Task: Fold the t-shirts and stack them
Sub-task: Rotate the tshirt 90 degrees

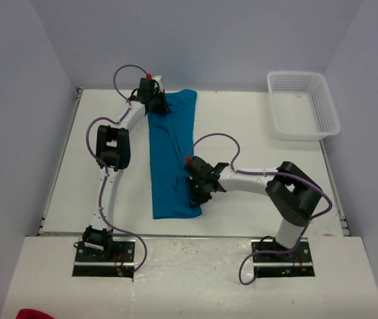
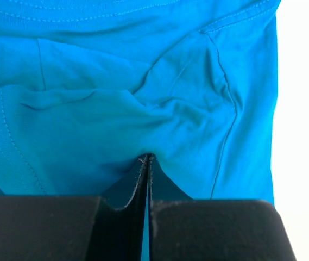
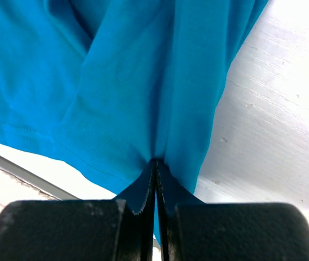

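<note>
Left gripper (image 1: 154, 101), jaws pinching the far end of the t-shirt (image 1: 171, 156), a narrow strip along the table (image 1: 255, 153); right gripper (image 1: 196, 191), jaws nipping its near edge. Lengthwise fold seemingly done; cross-fold, stacking remain.

White counter (image 1: 255, 133) lies open between the long teal-blue cloth t-shirt (image 1: 172, 153) and the white plastic mesh basket (image 1: 325, 109) at the far right corner (the right arm (image 1: 248, 178) crosses its near part); the left arm (image 1: 112, 146) crowds the left edge.
</note>
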Controlling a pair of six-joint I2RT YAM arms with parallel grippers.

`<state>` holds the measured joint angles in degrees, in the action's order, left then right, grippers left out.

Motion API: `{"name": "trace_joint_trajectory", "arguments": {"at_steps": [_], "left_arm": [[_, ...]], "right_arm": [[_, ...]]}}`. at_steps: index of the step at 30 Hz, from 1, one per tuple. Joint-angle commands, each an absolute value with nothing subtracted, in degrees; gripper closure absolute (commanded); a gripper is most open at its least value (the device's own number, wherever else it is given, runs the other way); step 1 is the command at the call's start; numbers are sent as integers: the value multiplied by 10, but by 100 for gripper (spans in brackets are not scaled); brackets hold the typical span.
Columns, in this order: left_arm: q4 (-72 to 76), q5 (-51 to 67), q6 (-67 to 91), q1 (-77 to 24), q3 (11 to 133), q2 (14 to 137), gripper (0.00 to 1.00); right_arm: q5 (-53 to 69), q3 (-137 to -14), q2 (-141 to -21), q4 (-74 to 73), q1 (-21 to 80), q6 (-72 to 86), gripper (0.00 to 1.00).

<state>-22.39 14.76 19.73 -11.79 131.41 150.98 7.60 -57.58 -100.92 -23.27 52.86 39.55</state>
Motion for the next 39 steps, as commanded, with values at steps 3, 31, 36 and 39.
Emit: {"name": "trace_joint_trajectory", "arguments": {"at_steps": [3,31,36,39], "left_arm": [[-216,167,195,-110,1334,1535,96],[-293,-30,249,-264,983,1094,99],[-283,-61,288,-339,774,945,99],[-308,-97,310,-384,698,881,81]], "right_arm": [[42,-568,-1045,-264,540,393,100],[-90,-585,-846,-354,538,350,100],[-83,-568,-817,-343,537,338,100],[-83,-545,-785,-341,531,337,89]]}}
